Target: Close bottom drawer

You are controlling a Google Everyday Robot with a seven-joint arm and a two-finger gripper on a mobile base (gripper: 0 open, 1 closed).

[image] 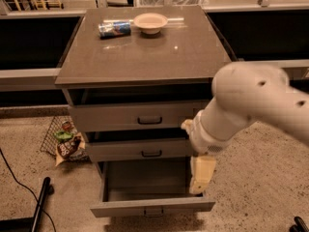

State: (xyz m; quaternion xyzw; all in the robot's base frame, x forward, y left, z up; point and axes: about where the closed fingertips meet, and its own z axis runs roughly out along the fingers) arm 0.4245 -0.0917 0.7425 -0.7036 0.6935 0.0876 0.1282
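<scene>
Bottom drawer: grey, flat front, small dark rectangular pull at centre of the front. Pulled well out from the cabinet, inside open to view, front face level. Gripper hangs tip-down over the drawer's right-hand side, just behind the front panel's right end; the pull sits below and left of it.
</scene>
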